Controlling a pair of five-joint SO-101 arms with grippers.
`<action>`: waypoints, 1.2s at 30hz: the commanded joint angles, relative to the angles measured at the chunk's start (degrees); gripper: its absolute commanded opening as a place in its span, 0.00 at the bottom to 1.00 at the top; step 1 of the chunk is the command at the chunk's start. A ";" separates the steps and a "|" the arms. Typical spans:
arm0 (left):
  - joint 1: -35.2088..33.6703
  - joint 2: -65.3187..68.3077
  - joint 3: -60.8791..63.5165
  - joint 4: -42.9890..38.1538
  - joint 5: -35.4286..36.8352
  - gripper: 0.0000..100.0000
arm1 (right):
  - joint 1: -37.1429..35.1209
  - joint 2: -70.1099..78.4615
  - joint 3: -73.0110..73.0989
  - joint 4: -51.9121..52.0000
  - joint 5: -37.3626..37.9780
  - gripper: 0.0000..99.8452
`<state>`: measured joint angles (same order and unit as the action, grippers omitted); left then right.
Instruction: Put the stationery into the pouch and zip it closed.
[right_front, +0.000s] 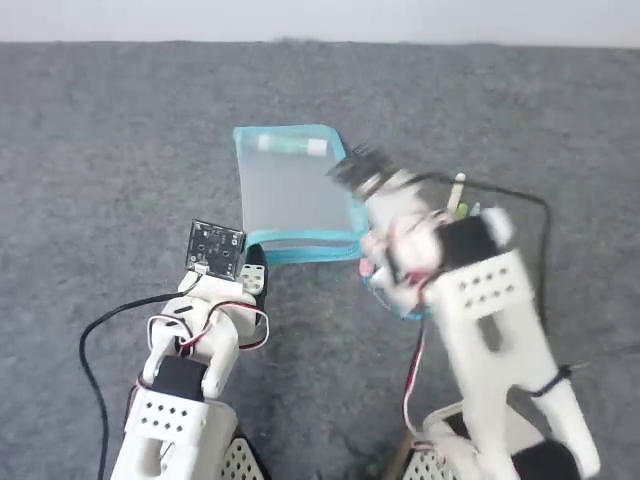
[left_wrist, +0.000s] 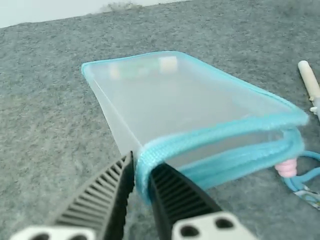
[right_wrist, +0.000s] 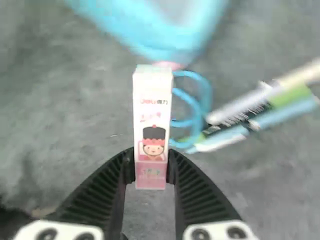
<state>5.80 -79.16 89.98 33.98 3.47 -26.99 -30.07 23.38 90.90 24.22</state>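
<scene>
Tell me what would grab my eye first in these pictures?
The see-through pouch with bright blue trim lies in the middle, and the left gripper pinches its blue edge. Beside it, the right gripper grips a small pink-and-white eraser bearing a cartoon figure, with pens lying close by.

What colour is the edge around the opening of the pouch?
Light blue, on a translucent pouch; best seen in the left wrist view.

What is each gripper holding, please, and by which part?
The left gripper pinches the pouch by its zipper-edge corner; the right gripper clamps the eraser by its pink end.
</scene>
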 joint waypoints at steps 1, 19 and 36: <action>0.88 -0.88 -1.45 -2.20 0.53 0.01 | -5.49 -2.07 0.35 0.13 0.62 0.01; 5.89 -0.88 -1.45 -2.02 0.35 0.01 | -5.67 29.05 -23.03 -1.27 -10.20 0.01; 5.54 -0.88 -1.10 -1.93 -1.85 0.01 | -3.74 42.68 -46.15 9.01 -20.92 0.26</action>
<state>11.25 -79.16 89.98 33.89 2.15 -31.65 13.80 -19.16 99.52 4.09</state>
